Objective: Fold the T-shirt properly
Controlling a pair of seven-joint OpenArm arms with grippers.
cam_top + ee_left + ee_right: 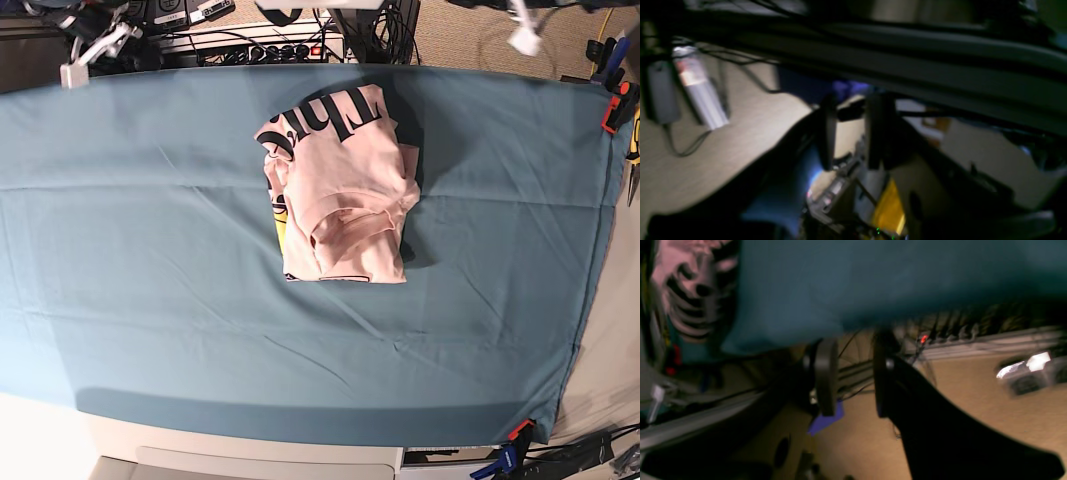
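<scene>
The teal cloth (180,260) is the largest thing in the base view, spread over the worktop and filling most of the frame, with faint creases running across it. On it, a little above the centre of the frame, lies the pink T-shirt (345,180), bunched into a rumpled bundle with folds across its middle. Black lettering shows along its upper edge, and a bit of yellow graphic peeps out at its left side. In the right wrist view, a striped black and pink part of the shirt shows at the upper left.

The right hand (855,378), at the upper left of the base view, stands open with nothing between its fingers. The left hand (850,133), at the upper right of that view, is likewise open and empty. Both are well apart from the shirt.
</scene>
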